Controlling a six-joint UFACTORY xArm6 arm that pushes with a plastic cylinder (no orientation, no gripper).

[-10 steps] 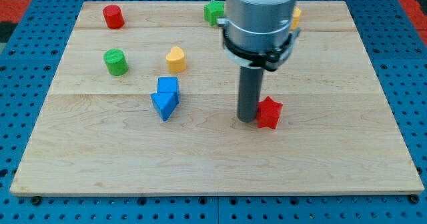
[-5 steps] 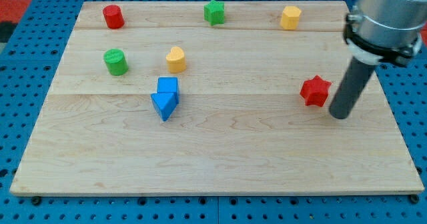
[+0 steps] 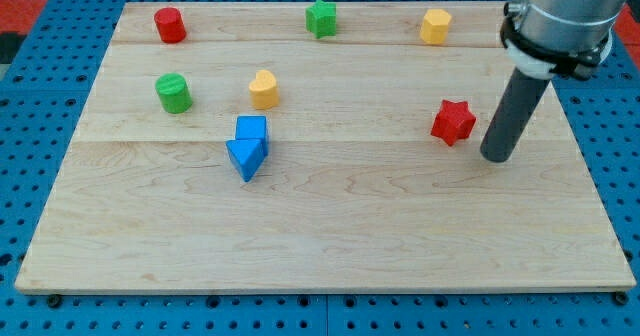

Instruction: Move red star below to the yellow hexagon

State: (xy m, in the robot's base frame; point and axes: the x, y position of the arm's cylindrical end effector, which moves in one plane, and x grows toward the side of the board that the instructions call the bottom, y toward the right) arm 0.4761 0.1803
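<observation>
The red star (image 3: 453,122) lies on the wooden board at the view's right, well below the yellow hexagon (image 3: 435,25), which sits near the board's top edge. My tip (image 3: 497,159) rests on the board just right of the red star and slightly lower, with a small gap between them. The dark rod rises up and to the right from the tip to the grey arm body at the view's top right.
A green star (image 3: 321,18) and a red cylinder (image 3: 169,24) sit along the board's top. A green cylinder (image 3: 173,92) and a yellow heart (image 3: 264,89) lie at the left. Two blue blocks (image 3: 248,147) touch each other left of centre.
The red star has moved right and then up and left, from the board's middle toward the spot under the yellow hexagon. My tip went around from its left side to its right side.
</observation>
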